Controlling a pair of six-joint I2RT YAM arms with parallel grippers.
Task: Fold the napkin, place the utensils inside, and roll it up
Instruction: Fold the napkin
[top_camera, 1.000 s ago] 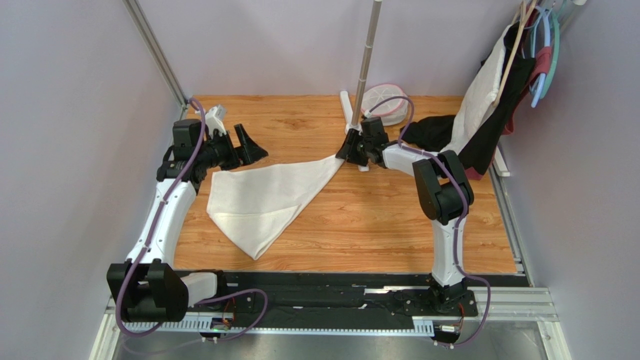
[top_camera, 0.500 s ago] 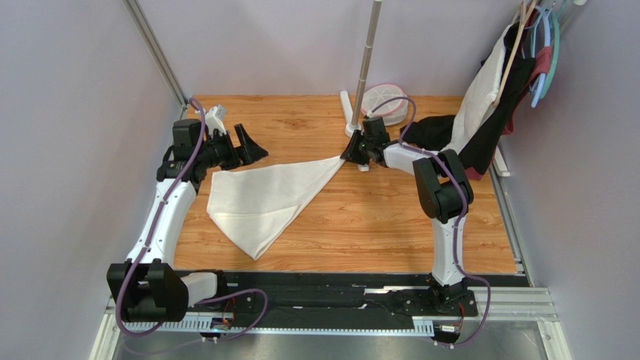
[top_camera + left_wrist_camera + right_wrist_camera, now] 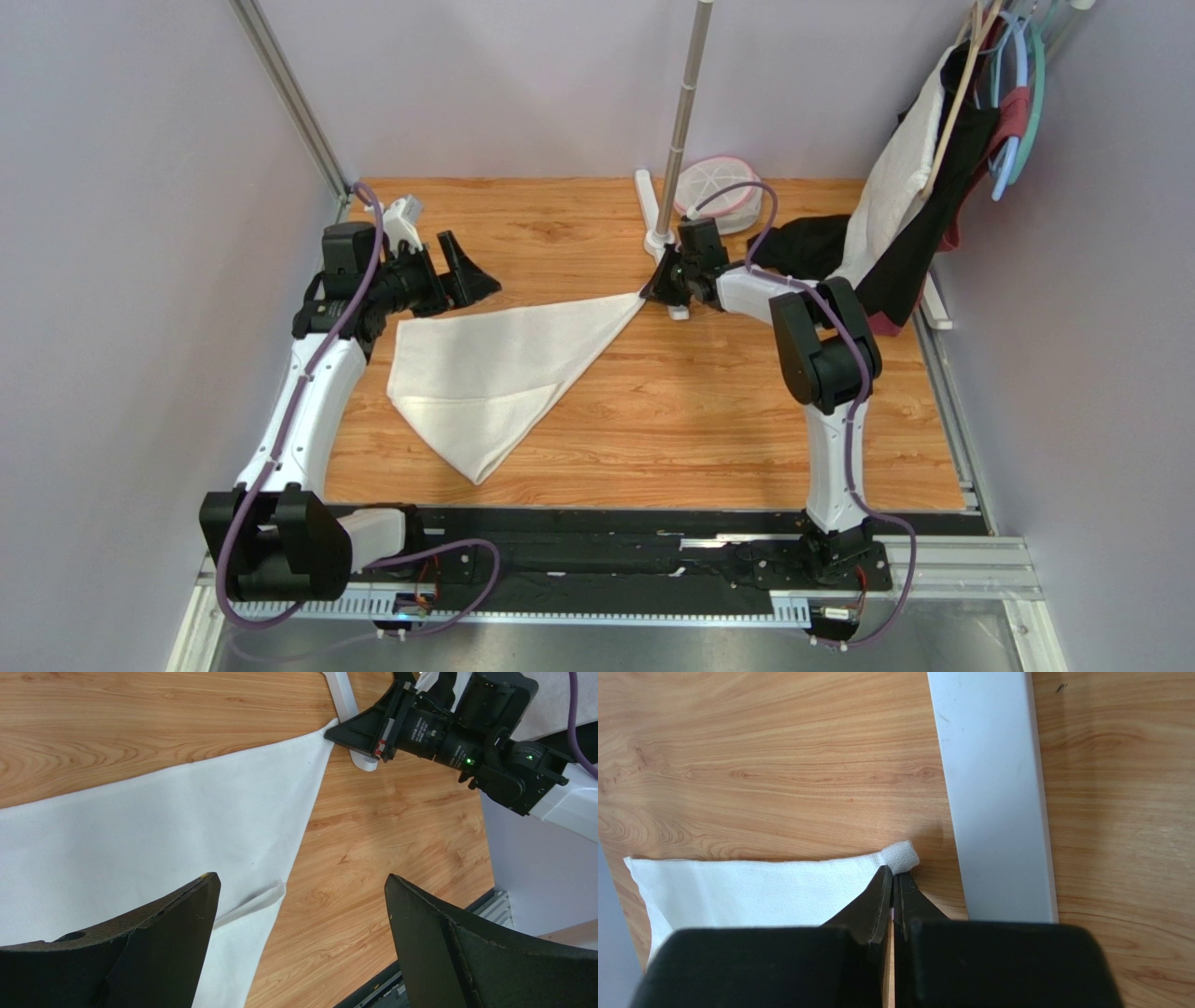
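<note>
- Cream napkin [image 3: 484, 371] lies folded into a triangle on our desk [image 3: 701, 406], left of centre.
- Our right gripper [image 3: 893, 882] is clamped on its right tip, just beside a white stand foot [image 3: 990, 777].
- Our left gripper [image 3: 300, 880] hovers with jaws wide over the napkin's left end.

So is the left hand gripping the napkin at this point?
No, the left hand is open, its fingers spread wide above the napkin with nothing between them.
</note>
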